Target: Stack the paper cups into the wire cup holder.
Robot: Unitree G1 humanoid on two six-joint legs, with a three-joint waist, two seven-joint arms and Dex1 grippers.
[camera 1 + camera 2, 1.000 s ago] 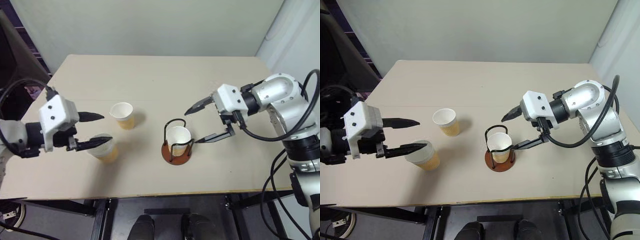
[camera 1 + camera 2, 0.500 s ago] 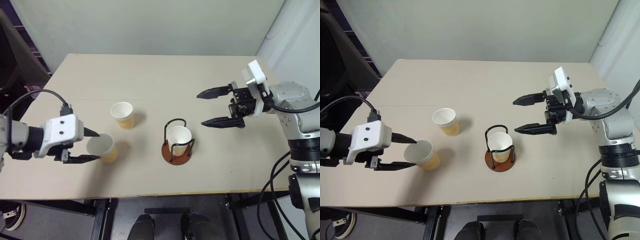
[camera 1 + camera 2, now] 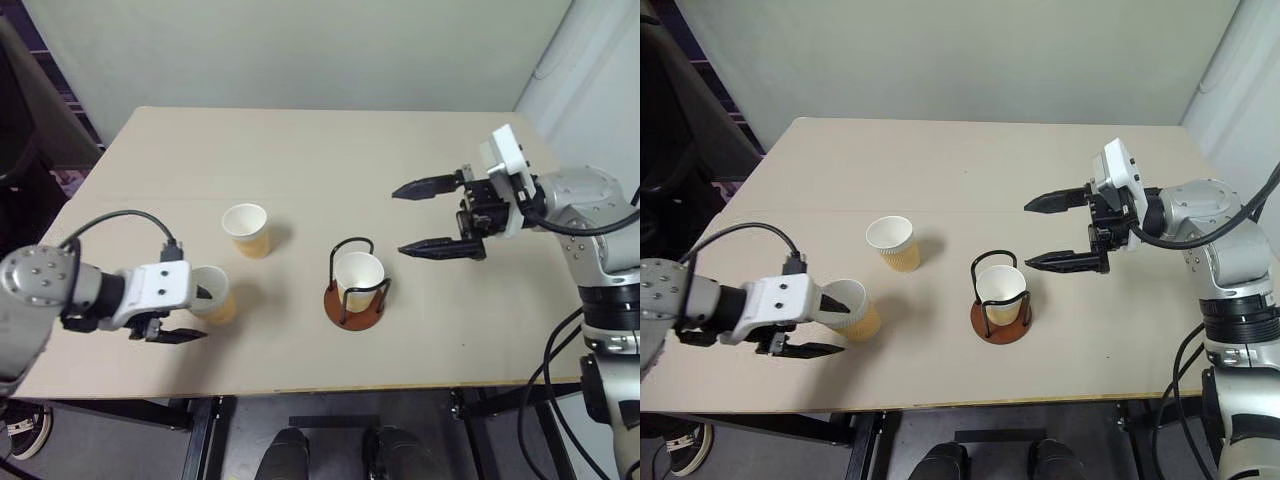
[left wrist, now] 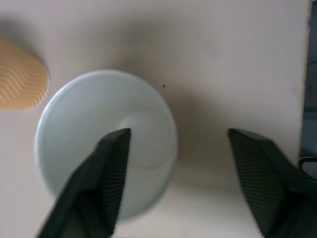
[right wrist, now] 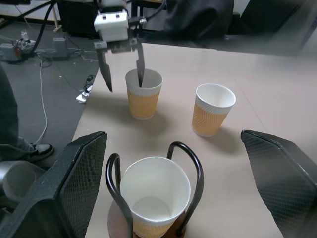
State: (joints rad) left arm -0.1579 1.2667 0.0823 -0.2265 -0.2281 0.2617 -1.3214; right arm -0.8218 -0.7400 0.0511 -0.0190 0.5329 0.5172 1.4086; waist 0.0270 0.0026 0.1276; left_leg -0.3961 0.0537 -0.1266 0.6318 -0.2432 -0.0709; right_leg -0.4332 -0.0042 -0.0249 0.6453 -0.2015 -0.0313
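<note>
Three paper cups stand upright, mouths up, on a pale surface (image 3: pixel 330 150). One cup (image 3: pixel 357 278) sits inside the wire cup holder (image 3: pixel 353 302), whose round reddish-brown base rests near the middle of the surface with two black wire loops rising around the cup. That cup looks empty, its white inside bare.

A second cup (image 3: pixel 246 229) stands alone to the holder's left and farther back. The third cup (image 3: pixel 212 295) stands nearer the front left edge, also empty.

The left tool (image 3: pixel 196 314) straddles this third cup's near wall: one black finger (image 4: pixel 106 173) dips inside the mouth, the other lies outside, with a gap between it and the wall, so the cup is not yet pinched.

The right tool (image 3: pixel 420 216) hovers above the surface, right of the holder, spread wide and holding nothing.
</note>
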